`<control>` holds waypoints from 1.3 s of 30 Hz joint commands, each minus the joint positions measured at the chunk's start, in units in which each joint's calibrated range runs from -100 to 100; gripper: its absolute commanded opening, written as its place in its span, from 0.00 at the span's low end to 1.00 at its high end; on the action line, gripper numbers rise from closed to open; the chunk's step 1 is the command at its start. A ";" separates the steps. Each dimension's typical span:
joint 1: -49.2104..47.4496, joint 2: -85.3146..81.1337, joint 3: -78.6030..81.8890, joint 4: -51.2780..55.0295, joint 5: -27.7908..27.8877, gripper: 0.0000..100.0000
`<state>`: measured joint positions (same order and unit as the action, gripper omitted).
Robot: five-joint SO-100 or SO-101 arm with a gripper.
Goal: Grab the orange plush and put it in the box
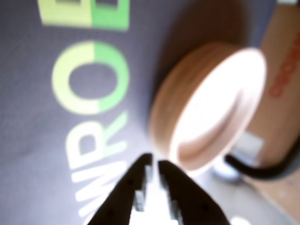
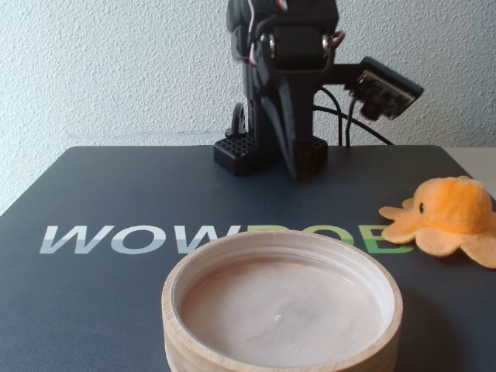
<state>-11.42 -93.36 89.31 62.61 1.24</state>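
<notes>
Plush (image 2: 449,213) untouched on mat, right of box (image 2: 194,279) in fixed view | box empty | claw (image 1: 155,165) nearly pressed together, holding nothing | grab and drop both remaining

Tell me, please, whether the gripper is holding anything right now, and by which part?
Nothing is held. The gripper has only a thin empty gap between its fingers, and the plush lies untouched on the mat, apart from the arm.
</notes>
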 commanded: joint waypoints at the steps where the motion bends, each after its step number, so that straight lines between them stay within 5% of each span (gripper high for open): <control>1: -4.01 16.97 -11.89 -4.54 -1.63 0.01; 7: -16.78 53.82 -38.63 -2.72 -10.70 0.01; 13: -28.29 58.20 -39.54 -5.59 -23.13 0.01; 17: -31.95 58.20 -33.01 -13.24 -25.70 0.01; 22: -34.41 58.20 -30.93 -14.37 -27.12 0.37; 25: -34.41 58.20 -27.84 -16.55 -29.27 0.46; 33: -38.30 58.29 -12.89 -29.34 -35.57 0.43; 39: -33.44 57.45 -13.70 -27.68 -32.16 0.01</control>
<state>-46.79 -34.92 76.74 34.77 -33.35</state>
